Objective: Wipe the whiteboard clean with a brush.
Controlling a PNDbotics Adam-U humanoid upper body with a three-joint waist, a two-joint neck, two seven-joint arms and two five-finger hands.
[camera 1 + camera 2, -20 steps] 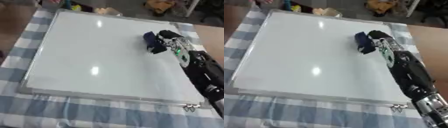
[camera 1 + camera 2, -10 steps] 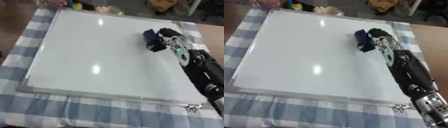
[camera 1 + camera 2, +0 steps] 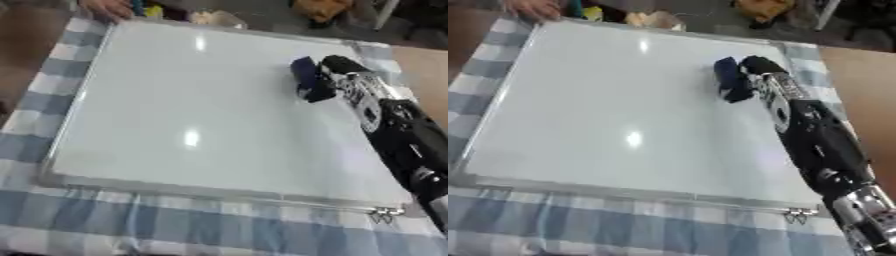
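A large white whiteboard (image 3: 192, 105) with a silver frame lies flat on a blue-and-white checked cloth. Its surface looks blank, with only light glare spots. My right hand (image 3: 343, 76) reaches in from the lower right along the board's right side and is shut on a dark blue brush (image 3: 305, 76), which rests against the board near its upper right. My left hand shows in neither view.
A person's hand (image 3: 109, 7) rests at the board's far left corner beside small coloured items (image 3: 153, 10). A crumpled pale object (image 3: 214, 18) and an orange thing (image 3: 322, 9) lie beyond the far edge. Metal clips (image 3: 385, 216) sit at the near right corner.
My right hand with the brush has moved slightly toward the far edge of the board. The view is essentially unchanged.
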